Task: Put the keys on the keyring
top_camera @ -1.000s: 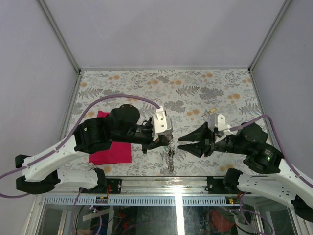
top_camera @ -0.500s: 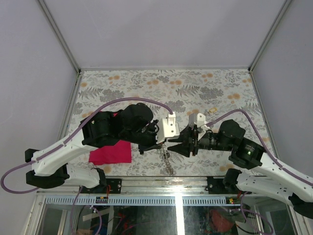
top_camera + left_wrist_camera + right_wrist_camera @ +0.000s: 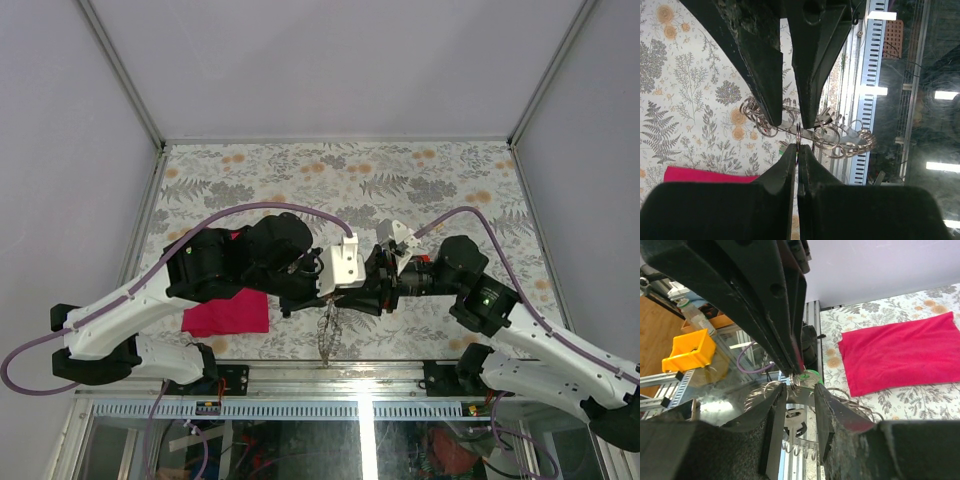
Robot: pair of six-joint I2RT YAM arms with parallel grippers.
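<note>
Our left gripper (image 3: pixel 798 146) is pinched tight on one thin ring of the keyring (image 3: pixel 840 142), and its bunch of silver loops hangs off our fingertips, close to the table's near edge. Our right gripper (image 3: pixel 799 389) meets it nose to nose, jaws partway apart astride the bunch; we cannot tell whether they press on it. One of the keys (image 3: pixel 811 374), green-headed, shows just behind the tips; the others we cannot make out among the loops. The two sets of fingers leave hardly any room between them, and the metal rail (image 3: pixel 400 372) runs just past the dangling end. Beyond, the flowered table (image 3: pixel 300 175) stretches to the far walls. The pink cloth (image 3: pixel 225 312) lies partly under our left arm. A second ago the right gripper stood well apart from the bunch; now it has closed in
</note>
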